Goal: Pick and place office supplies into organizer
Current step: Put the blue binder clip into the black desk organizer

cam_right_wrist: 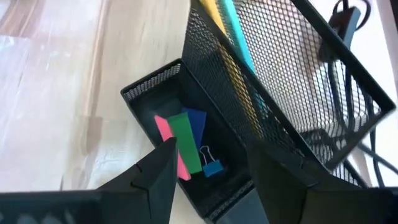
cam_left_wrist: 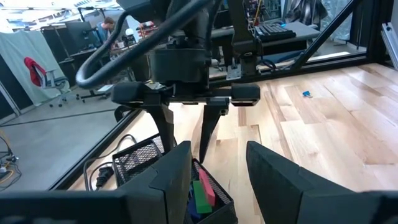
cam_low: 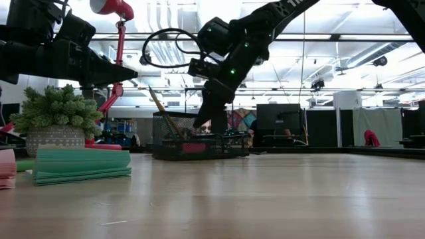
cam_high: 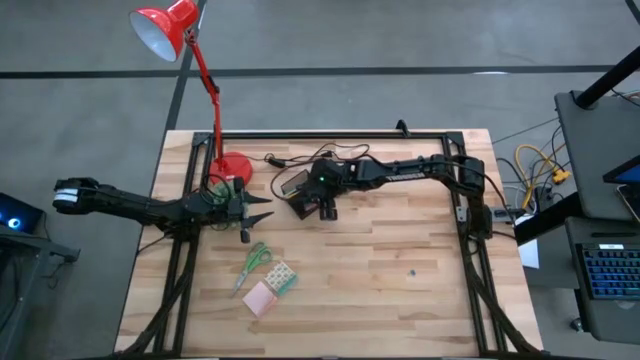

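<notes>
Lying nearest the table's front edge in the high view are the pink sticky-note pad (cam_high: 260, 298) and, touching it, the green-white patterned block (cam_high: 281, 277); the green-handled scissors (cam_high: 253, 264) rest just beside them, a little farther back. A tiny dark piece (cam_high: 409, 270) sits alone on the bare wood well to the right. Farther in, the left gripper (cam_high: 262, 217) hangs above the table with its fingers spread apart and nothing between them, pointing toward the organizer. Beyond it, the black mesh organizer (cam_high: 296, 190) stands near the table's middle, close to the red lamp's round base (cam_high: 232, 167). The right gripper (cam_high: 329, 210) hovers right over the organizer, fingers (cam_left_wrist: 166, 124) open and empty, pointing down at its low front compartment. The right wrist view shows that compartment (cam_right_wrist: 163, 93) holding pink, green and blue flat pieces (cam_right_wrist: 184, 145) and a small blue binder clip (cam_right_wrist: 211, 165), while yellow and teal pens (cam_right_wrist: 231, 37) lean in the taller mesh section behind
</notes>
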Controlling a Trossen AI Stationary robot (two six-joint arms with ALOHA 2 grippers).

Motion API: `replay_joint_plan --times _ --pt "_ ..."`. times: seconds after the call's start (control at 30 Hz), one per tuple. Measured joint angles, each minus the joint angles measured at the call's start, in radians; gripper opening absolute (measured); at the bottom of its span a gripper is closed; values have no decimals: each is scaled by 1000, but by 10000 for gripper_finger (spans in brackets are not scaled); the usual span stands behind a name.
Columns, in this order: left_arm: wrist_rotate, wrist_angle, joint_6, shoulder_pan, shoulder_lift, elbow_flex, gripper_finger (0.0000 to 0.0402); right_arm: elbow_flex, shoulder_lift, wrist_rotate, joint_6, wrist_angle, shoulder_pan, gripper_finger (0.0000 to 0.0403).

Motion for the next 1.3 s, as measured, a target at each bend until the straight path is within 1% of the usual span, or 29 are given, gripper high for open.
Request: replay_joint_plan --times 0.17,0.43,0.63,0.73,0.87,1.07,1.13,1.3 --pt "0 0 0 0 0 0 142 24 0 0 87 -61 2 184" --pt "0 0 0 0 -1 0 142 39 -3 1 290 -149 16 174" --pt "0 0 0 0 -1 0 142 39 -7 2 346 -224 59 165" --pt "0 0 0 0 -2 0 142 39 -7 8 362 -232 90 160" --pt "0 0 0 0 -1 0 142 39 -13 80 393 -258 136 151" --pt "0 0 0 0 -1 0 142 -2 -74 265 481 -315 214 133" --pt "0 0 0 0 -1 0 142 -29 -109 284 527 -339 246 126" --pt "0 1 0 0 0 0 142 -110 -219 287 665 -375 343 113"
